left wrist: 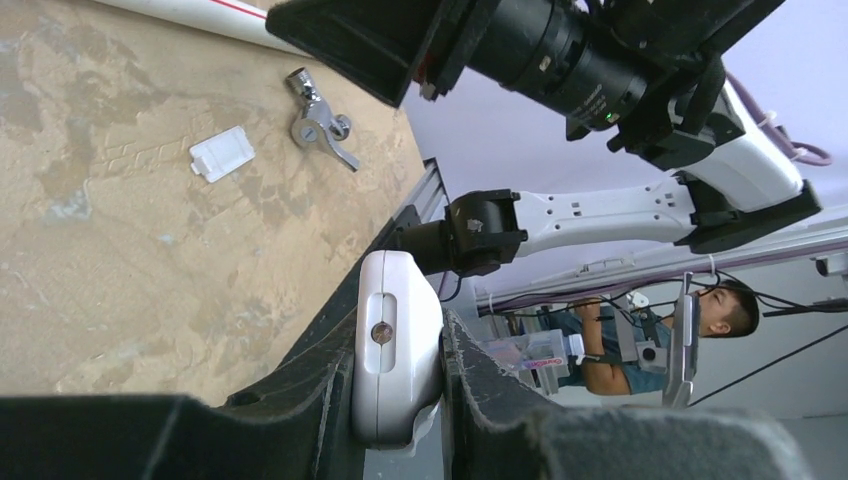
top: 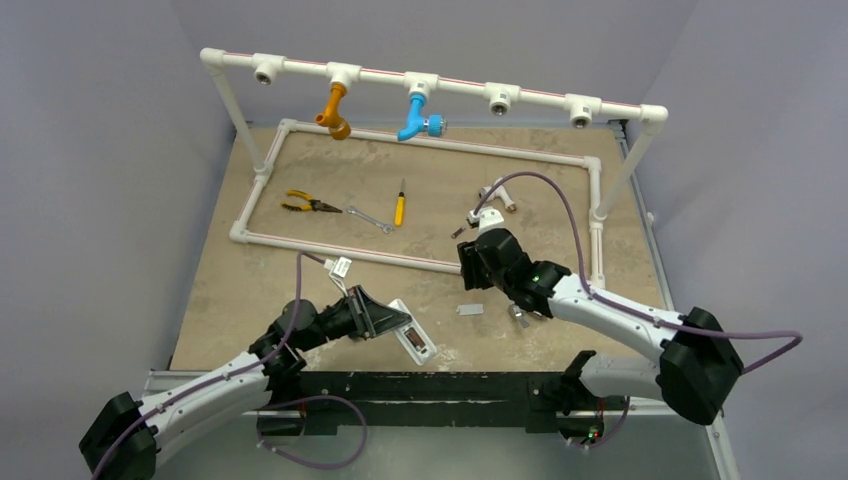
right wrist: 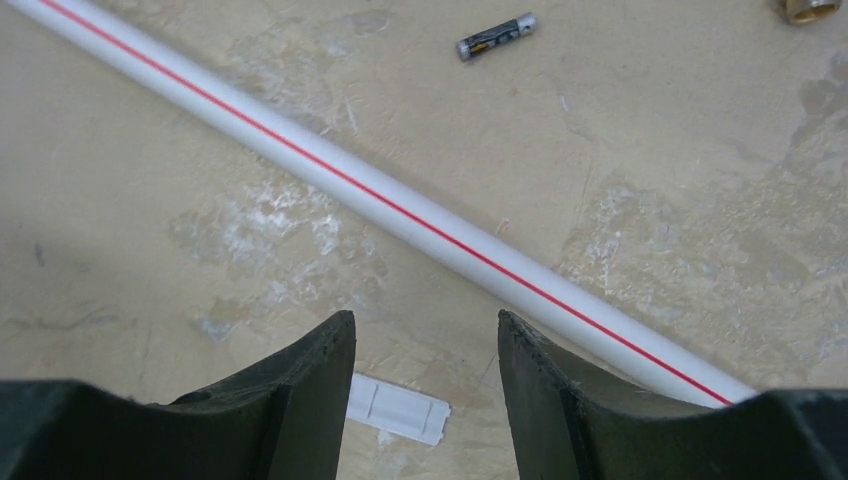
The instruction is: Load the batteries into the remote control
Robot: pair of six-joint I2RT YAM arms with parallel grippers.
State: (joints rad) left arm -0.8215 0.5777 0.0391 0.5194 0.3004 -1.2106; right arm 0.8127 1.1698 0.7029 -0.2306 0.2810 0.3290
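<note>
Remote control (top: 414, 341) sat clamped in the left gripper (top: 385, 318), near the front edge of the table and left of centre. The jaws were closed on its front and back faces.
- Long axis: diagonal in the top view. One end was in the jaws; the free end pointed toward the near right.
- Back face up, with the dark recessed bay showing on the free half.
- Body: white, oblong, rounded corners. The left wrist view showed a rounded end with a small slot between the black fingers.

Right gripper (right wrist: 427, 350) hung over the table right of centre, jaws apart and holding nothing. The small white cover (right wrist: 398, 408) lay flat on the surface below the gap.

One battery (right wrist: 497, 36), dark grey and slim, lay on its side beyond the red-striped pipe (right wrist: 400, 205), well apart from the remote.

A silver tap fitting (left wrist: 318, 120) lay near the cover.

Surface: tan, mottled tabletop (top: 240, 300) with pale scuffs, ringed by a white pipe frame. An overhead rail (top: 460, 88) carried orange and blue fittings. Walls were pale lilac.
</note>
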